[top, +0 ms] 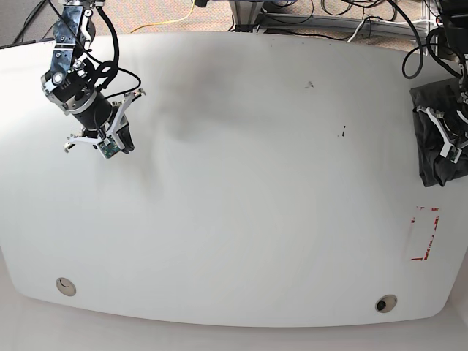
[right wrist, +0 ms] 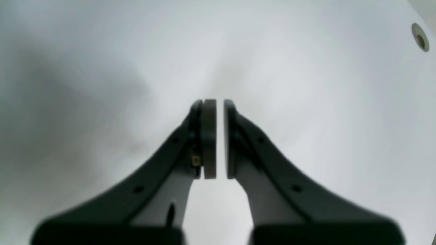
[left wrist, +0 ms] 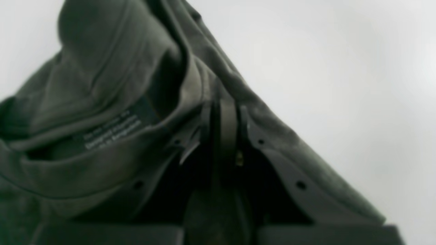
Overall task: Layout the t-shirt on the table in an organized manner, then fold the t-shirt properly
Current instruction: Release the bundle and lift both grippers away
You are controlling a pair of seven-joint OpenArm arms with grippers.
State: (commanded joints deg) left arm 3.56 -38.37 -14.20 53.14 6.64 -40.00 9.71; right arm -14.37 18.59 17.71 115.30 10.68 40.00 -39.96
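The dark charcoal t-shirt (top: 431, 124) lies bunched in a heap at the far right edge of the white table (top: 248, 183). In the left wrist view the t-shirt (left wrist: 112, 68) fills the left side, its collar and printed neck label showing. My left gripper (left wrist: 224, 105) is shut on a fold of cloth beside the collar. Seen from the base view, the left gripper (top: 447, 142) sits on the heap. My right gripper (right wrist: 220, 102) hangs over bare table at the far left (top: 117, 142), far from the shirt, jaws nearly together with nothing between them.
A red dashed rectangle mark (top: 425, 234) lies just in front of the heap. Two round grommet holes (top: 66, 286) (top: 385, 303) sit near the front edge; one grommet (right wrist: 420, 37) shows in the right wrist view. Cables run behind the table's back edge.
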